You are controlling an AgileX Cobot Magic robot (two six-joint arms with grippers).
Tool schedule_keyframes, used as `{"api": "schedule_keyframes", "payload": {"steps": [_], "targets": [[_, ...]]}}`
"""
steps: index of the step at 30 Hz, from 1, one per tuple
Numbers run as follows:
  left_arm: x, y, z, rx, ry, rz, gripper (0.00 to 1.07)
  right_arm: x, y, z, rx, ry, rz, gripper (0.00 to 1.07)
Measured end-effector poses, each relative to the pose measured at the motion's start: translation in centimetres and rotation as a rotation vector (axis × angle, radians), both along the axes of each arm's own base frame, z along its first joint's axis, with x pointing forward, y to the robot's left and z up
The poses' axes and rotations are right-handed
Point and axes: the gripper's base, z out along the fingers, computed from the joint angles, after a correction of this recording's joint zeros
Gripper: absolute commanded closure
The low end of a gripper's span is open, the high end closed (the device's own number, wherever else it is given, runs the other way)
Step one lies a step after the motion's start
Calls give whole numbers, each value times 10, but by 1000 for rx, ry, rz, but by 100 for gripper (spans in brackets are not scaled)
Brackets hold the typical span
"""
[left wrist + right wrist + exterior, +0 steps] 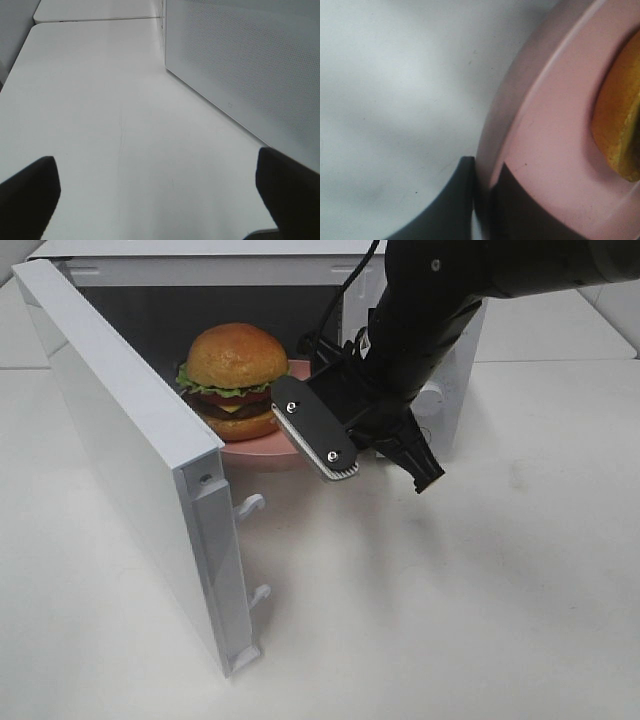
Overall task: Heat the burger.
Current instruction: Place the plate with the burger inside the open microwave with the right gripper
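Observation:
The burger (235,380), with a golden bun, lettuce, tomato and patty, sits on a round pink plate (255,452) in the mouth of the open white microwave (455,350). My right gripper (340,465) reaches in from the right and is shut on the plate's front-right rim. In the right wrist view the rim of the plate (555,150) is pinched between the two dark fingers of the gripper (481,200), and the bun's edge (620,125) shows. My left gripper (160,200) is open and empty above bare table; the exterior view does not show it.
The microwave door (130,470) stands swung open to the left, reaching toward the table's front. A control knob (432,395) sits on the microwave's right front. In the left wrist view the microwave's perforated side wall (250,65) stands beside the left gripper.

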Motion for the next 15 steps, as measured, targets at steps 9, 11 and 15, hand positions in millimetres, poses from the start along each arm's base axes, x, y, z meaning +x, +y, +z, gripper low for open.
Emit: {"api": "schedule_keyframes", "payload": {"steps": [9,11,15], "targets": [[0,0,0,0,0,0,7,17,18,-3,24,-21,-30,107],[0,0,0,0,0,0,7,21,21,-2,35,-23,-44,107],[0,0,0,0,0,0,7,26,24,-3,43,-27,-57,107]]}}
